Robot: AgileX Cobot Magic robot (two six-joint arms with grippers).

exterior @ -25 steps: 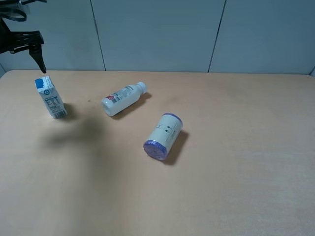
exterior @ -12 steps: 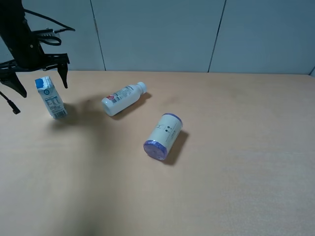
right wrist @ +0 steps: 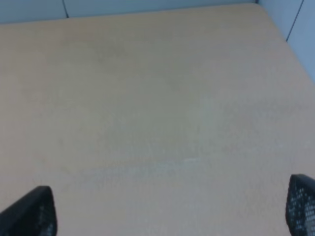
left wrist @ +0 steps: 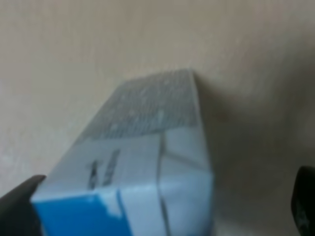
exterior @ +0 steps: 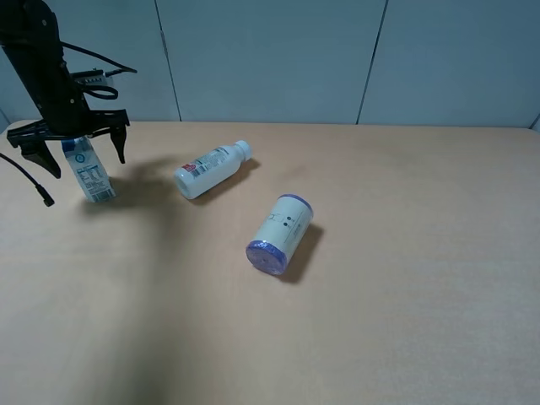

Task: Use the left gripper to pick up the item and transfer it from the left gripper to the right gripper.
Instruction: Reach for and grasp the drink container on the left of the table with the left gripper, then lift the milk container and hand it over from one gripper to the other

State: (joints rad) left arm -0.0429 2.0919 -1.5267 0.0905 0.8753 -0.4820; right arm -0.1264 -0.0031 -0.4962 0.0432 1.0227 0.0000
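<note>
Currently, in the exterior high view, the left gripper (exterior: 84, 162) sits at about 10 o'clock on the table (exterior: 405, 253), jaws spread wide.

- Drink carton (exterior: 91, 175): white with a blue top and blue printing, standing on end on the table with the blue end up. It sits between the two spread fingers, its top above the fingertips.
- Left wrist view: carton (left wrist: 147, 162) fills the middle, blurred. One fingertip (left wrist: 17, 209) lies right at the carton's blue corner; cannot tell if it touches. The other fingertip is clearly apart from the carton.
- Loose black cable (exterior: 25, 173) hangs from the left arm at 9 o'clock of the carton.
- White plastic bottle (exterior: 211, 169): on its side at 3 o'clock of the carton, cap pointing toward 2 o'clock, apart from the carton.
- White cylinder with purple ends (exterior: 280, 234): on its side at 5 o'clock of the bottle, well apart from the carton.
- Right gripper (right wrist: 165, 209): seen only in the right wrist view, fingers spread, nothing between them, bare table below.
</note>
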